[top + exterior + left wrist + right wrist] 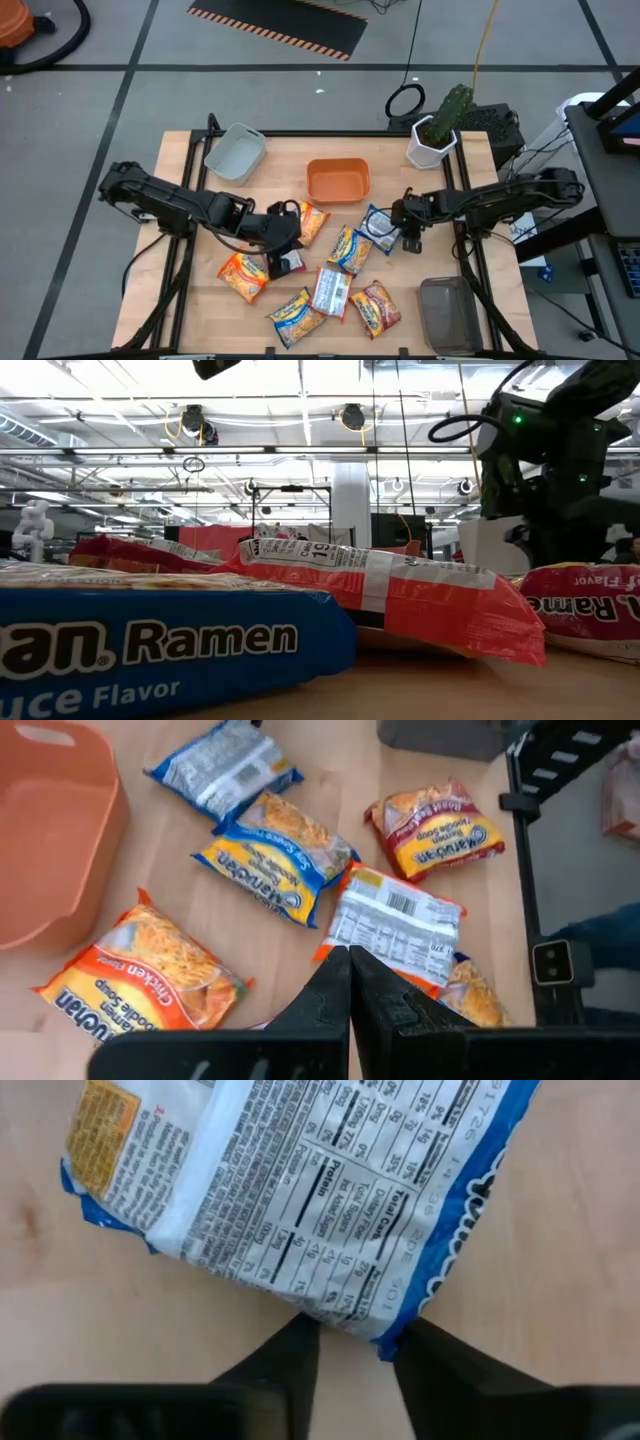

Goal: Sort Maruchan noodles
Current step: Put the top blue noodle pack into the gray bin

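Note:
Several Maruchan noodle packets lie flat on the wooden table (200,300): orange ones (243,275) (310,222), yellow-blue ones (350,248) (295,315), a silver-red one (330,290), a red one (375,308) and a blue-white one (380,225). My right gripper (405,238) points down at the blue-white packet (300,1190), its fingers closed in on one corner. My left gripper (350,960) is shut and hangs above the packets left of centre (285,260), over the silver-red packet (395,920), holding nothing. My right gripper has a corner of the blue-white packet (365,1320) between its two fingers (300,1345), which come steeply from above. The packet lies back-side up with the rest of it flat on the table.
An orange bin (338,180) stands at the far middle, a grey bin (235,152) at the far left and a dark clear bin (448,312) at the near right. A white pot with a cactus (435,135) stands at the far right corner.

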Robot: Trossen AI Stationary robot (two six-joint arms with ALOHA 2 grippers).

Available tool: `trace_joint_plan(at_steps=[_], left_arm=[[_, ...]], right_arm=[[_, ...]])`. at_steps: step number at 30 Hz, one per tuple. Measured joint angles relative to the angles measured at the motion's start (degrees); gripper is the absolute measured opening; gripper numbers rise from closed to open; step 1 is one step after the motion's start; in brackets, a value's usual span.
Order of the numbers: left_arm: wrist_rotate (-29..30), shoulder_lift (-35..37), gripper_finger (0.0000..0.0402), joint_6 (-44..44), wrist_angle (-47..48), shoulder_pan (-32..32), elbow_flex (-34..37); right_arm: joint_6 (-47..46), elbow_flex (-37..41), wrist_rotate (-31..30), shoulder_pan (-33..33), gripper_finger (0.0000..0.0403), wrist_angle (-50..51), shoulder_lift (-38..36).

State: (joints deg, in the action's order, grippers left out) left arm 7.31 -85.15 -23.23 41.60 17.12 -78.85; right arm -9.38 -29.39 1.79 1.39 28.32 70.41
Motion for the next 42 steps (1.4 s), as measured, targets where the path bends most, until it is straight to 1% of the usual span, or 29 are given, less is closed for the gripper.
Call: trace_joint_plan(at_steps=[4, 5, 9, 13, 19, 23, 26, 28, 30, 33, 35, 38, 40, 42], left_arm=[[0.04, 0.13, 0.0001, 0.69, -0.04, -1.26, 0.0], [0.04, 0.23, 0.0001, 1.08, -0.04, -1.7, 0.0], [0.22, 0.44, 0.0001, 2.47, -1.27, -3.73, -0.02], [0.52, 0.38, 0.0001, 3.99, -2.15, -6.47, -0.02], [0.76, 0.35, 0.0001, 3.23, -3.71, -10.39, -0.02], [1.7, -0.17, 0.0001, 4.55, -6.27, -12.35, -0.02], [2.21, -0.66, 0.0005, 6.06, -8.0, -13.4, 0.02], [2.43, -1.44, 0.0016, 6.82, -10.52, -14.14, -0.07], [2.91, -1.85, 0.0031, 6.85, -11.49, -15.04, -0.05], [3.15, -3.54, 0.0059, 7.04, -15.66, -16.6, -0.06], [3.18, -3.91, 0.008, 7.32, -16.05, -17.44, 0.06], [3.32, -5.58, 0.0111, 9.65, -21.39, -18.25, -0.17], [3.28, -5.94, 0.013, 11.31, -22.0, -18.49, 0.15], [3.28, -6.65, 0.0148, 12.07, -27.08, -18.37, -0.14]], right_arm=[[-2.78, 0.0, 0.55, -0.09, 0.0023, -2.44, 0.04], [-4.23, 0.0, 1.48, -0.15, 0.0011, -3.19, 0.08], [-8.79, 0.0, 2.94, -1.35, 0.0009, -4.29, -0.83], [-13.79, -0.02, 6.0, -2.29, 0.0002, -4.74, -4.39], [-20.93, -0.13, 12.86, -3.4, 0.0001, -3.27, -14.77], [-24.63, -0.13, 16.91, -3.45, 0.0001, -2.66, -22.53], [-27.35, -0.13, 19.5, -3.45, 0.0, -3.02, -26.95], [-28.51, -0.17, 21.8, -3.45, 0.0, -2.47, -29.22], [-29.27, -0.17, 22.48, -3.47, 0.0, -1.79, -30.7], [-30.96, -0.17, 21.95, -3.45, 0.0, -2.48, -32.33], [-32.42, -0.17, 20.92, -3.43, 0.0, -4.29, -32.7], [-32.8, -0.2, 20.26, -3.34, 0.0, -4.69, -33.17], [-32.99, -0.2, 17.95, -2.86, 0.0, -4.48, -33.2], [-33.49, -0.2, 17.77, -1.26, 0.0, -5.21, -33.55]])
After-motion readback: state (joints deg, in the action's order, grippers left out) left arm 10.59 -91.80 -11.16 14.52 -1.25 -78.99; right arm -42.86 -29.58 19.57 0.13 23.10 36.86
